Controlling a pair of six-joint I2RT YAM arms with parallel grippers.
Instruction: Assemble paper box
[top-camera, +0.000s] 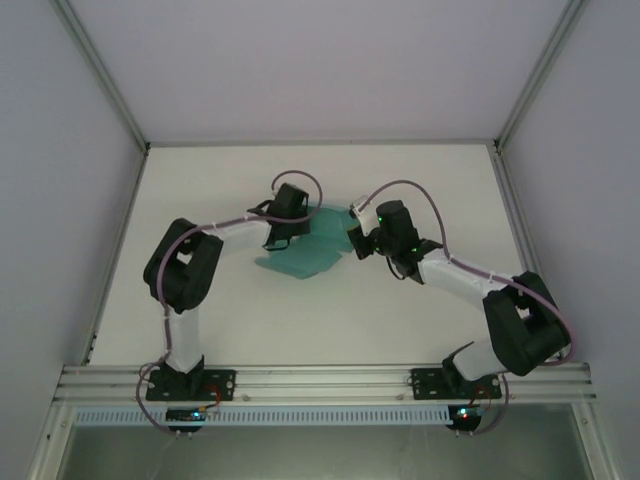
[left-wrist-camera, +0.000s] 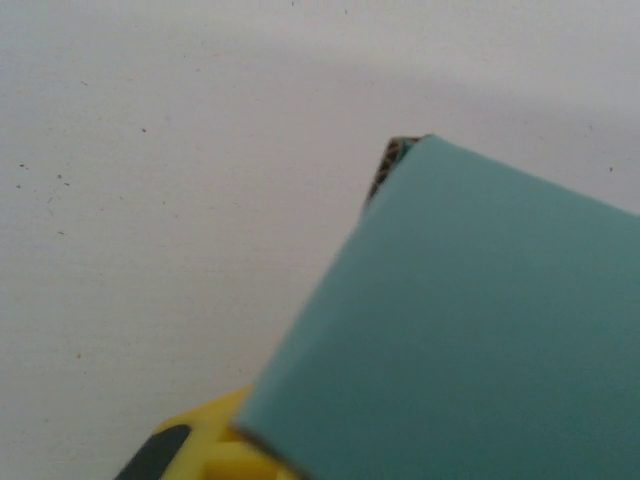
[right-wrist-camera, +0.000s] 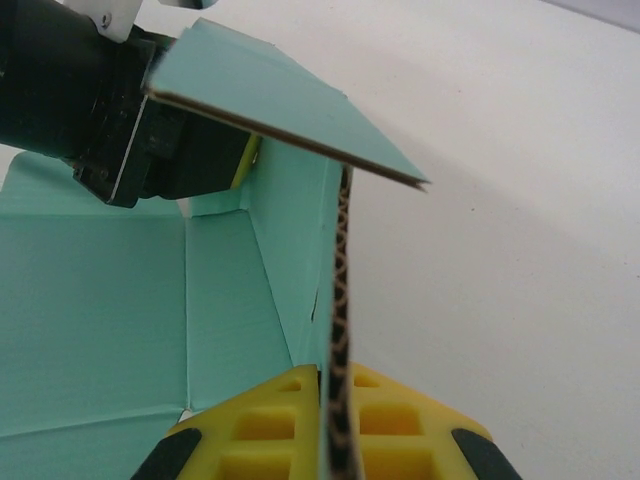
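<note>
Right gripper (right-wrist-camera: 335, 400) of mine clamps an upright wall of the teal paper box (right-wrist-camera: 90, 320), half-folded on the worktop (right-wrist-camera: 520, 250). My left gripper (right-wrist-camera: 245, 165) sits at its raised flap; I cannot tell its grip. Light corrugated card, likely stiff but crushable: pinch panel edges near creases.

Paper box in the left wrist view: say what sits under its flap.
A yellow fingertip of the left gripper pokes out beneath the paper box; the card hides the rest.

Bright, diffuse light covers the white worktop (right-wrist-camera: 530, 260), with faint soft shadows beside the paper box (right-wrist-camera: 100, 300). The left wrist view is blurred.
</note>
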